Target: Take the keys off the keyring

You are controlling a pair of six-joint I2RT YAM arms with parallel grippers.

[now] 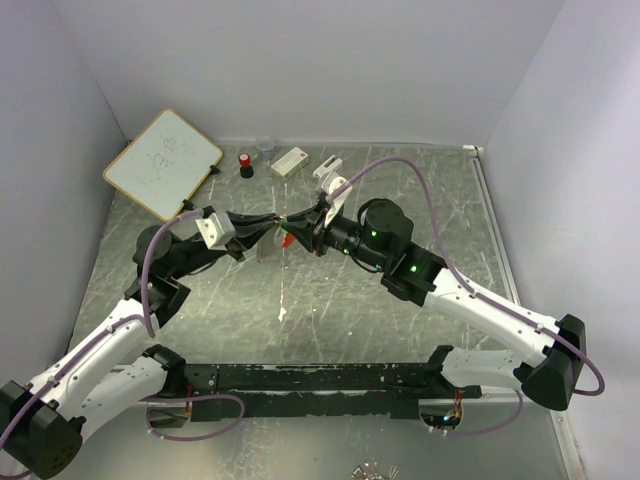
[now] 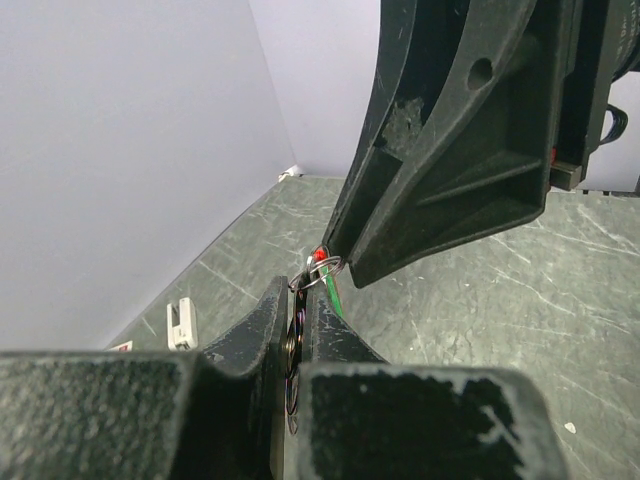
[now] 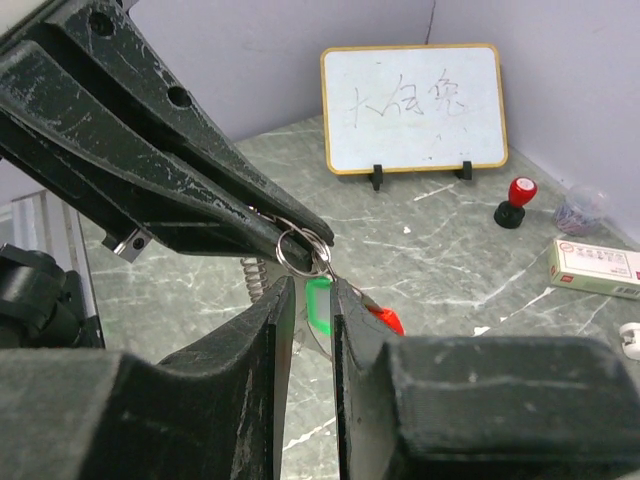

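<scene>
Both grippers meet above the middle of the table. My left gripper (image 1: 272,226) (image 2: 298,290) is shut on a thin dark metal piece joined to the silvery keyring (image 3: 300,245) (image 2: 325,270). The green key (image 3: 318,305) (image 2: 335,292) and the red key (image 3: 385,320) (image 1: 287,241) hang from the ring. My right gripper (image 1: 305,225) (image 3: 313,290) is just under the ring with its jaws a narrow gap apart. The green head shows in that gap and a sliver of space separates it from one finger.
A whiteboard (image 1: 163,162) stands at the back left. Near it are a red-and-black cylinder (image 1: 245,164), a clear cup (image 1: 265,147), a white box (image 1: 290,162) and a white clip (image 1: 328,168). A small spring (image 3: 252,275) hangs beside the fingers. Loose metal bits (image 1: 372,470) lie at the near edge.
</scene>
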